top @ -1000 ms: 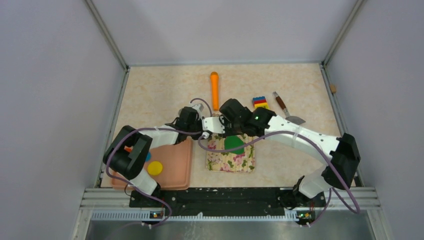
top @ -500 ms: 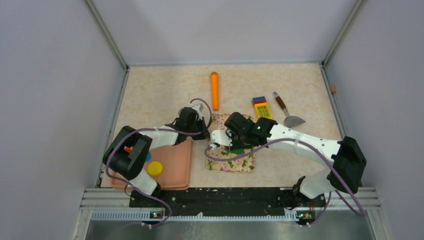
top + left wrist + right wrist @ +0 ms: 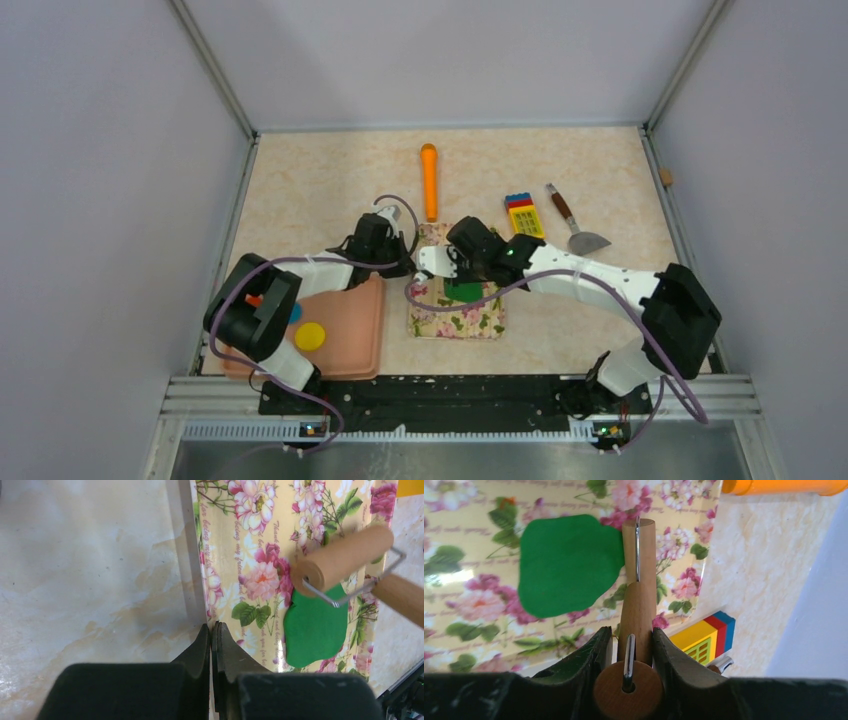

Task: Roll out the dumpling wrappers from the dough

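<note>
The dough (image 3: 566,565) is a flat, ragged dark green piece on the floral mat (image 3: 455,318). My right gripper (image 3: 631,632) is shut on the handle of a small wooden roller (image 3: 639,550), whose drum rests at the dough's edge. From the left wrist, that roller (image 3: 342,557) lies across the far end of the dough (image 3: 315,625). My left gripper (image 3: 214,627) is shut, pinching the mat's left edge (image 3: 202,580). Three dumpling wrappers, one yellow (image 3: 309,335), one blue and one orange-red, lie on the pink tray (image 3: 350,335); my left arm partly hides the blue one.
An orange rolling pin (image 3: 429,180) lies behind the mat. A coloured block toy (image 3: 520,213) and a metal scraper (image 3: 575,228) sit to the mat's back right. Grey walls enclose the table on three sides.
My right gripper lowered the roller toward the dough. The mat has slid a little toward the back left. My left gripper has hardly moved.
</note>
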`<action>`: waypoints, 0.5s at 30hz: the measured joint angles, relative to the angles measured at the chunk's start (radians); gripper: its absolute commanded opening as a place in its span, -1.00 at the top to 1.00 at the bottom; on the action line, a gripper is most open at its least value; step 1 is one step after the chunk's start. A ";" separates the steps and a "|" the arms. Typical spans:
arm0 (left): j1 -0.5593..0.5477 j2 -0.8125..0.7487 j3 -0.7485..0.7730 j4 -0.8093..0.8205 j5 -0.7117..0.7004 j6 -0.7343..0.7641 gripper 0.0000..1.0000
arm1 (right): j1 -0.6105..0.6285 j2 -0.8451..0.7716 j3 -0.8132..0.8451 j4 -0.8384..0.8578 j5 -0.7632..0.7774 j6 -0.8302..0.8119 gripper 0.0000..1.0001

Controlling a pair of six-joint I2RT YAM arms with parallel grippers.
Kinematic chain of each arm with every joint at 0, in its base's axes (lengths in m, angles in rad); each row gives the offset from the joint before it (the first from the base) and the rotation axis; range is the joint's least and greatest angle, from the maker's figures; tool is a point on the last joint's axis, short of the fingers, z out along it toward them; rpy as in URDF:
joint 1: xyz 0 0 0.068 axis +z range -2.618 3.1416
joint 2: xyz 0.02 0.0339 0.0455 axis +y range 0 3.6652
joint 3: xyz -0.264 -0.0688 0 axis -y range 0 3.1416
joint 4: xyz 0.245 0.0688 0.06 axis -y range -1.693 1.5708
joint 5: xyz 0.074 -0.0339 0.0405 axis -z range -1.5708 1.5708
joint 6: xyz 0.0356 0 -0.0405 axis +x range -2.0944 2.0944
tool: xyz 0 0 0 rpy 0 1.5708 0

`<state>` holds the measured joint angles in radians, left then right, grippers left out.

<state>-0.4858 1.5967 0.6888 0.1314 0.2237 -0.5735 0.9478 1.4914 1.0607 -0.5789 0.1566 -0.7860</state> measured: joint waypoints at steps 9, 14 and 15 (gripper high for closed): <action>0.001 -0.003 -0.005 0.005 -0.003 0.000 1.00 | -0.042 0.073 0.065 0.051 0.025 -0.048 1.00; 0.002 -0.009 -0.011 0.005 -0.003 0.000 1.00 | -0.042 0.081 0.190 -0.108 -0.042 -0.025 1.00; 0.003 -0.010 -0.012 0.005 -0.002 0.000 1.00 | -0.039 0.079 0.213 -0.126 -0.050 -0.024 1.00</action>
<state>-0.4828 1.5864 0.6765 0.1364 0.2222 -0.5732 0.9089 1.5700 1.2736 -0.7044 0.1066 -0.8101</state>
